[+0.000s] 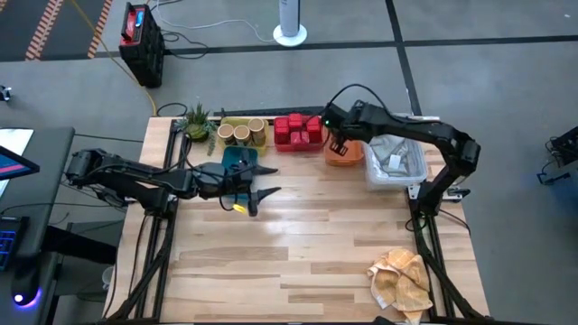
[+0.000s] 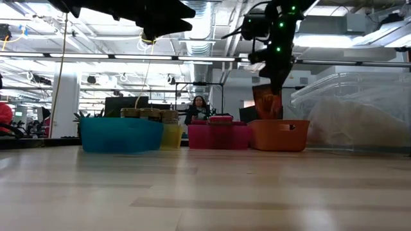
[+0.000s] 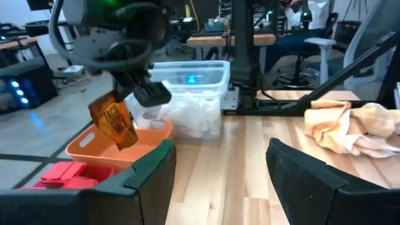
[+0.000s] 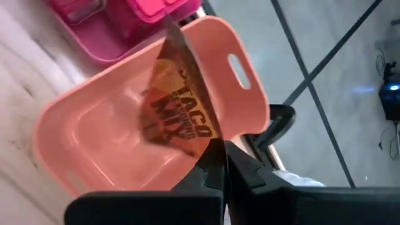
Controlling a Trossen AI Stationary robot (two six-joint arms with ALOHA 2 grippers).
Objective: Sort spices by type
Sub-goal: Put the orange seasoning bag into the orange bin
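Observation:
My right gripper (image 1: 339, 144) hangs over the orange tray (image 1: 348, 158), shut on the thin brown packet (image 4: 178, 115). The packet's lower end dips toward the tray (image 2: 279, 135). Red boxes (image 1: 298, 129) sit in the red tray, and tan jars (image 1: 239, 133) stand in the yellow tray. My left gripper (image 1: 265, 181) hovers open beside the teal tray (image 1: 237, 159), touching nothing. I cannot make out the tiny grey-brown jars. My right gripper pinches the brown packet between its two fingers at one upper corner (image 4: 211, 145), coming from above and pointing down. The packet (image 3: 114, 122) hangs tilted below the fingers over the orange tray (image 3: 94, 145). Its lower end hangs clear of the tray floor.
A clear plastic bin (image 1: 395, 161) stands to the right of the orange tray. A small plant (image 1: 197, 122) is at the far left corner. A yellowish cloth lies near the front right edge. Bare wood spans the table's middle and near side (image 1: 298, 244).

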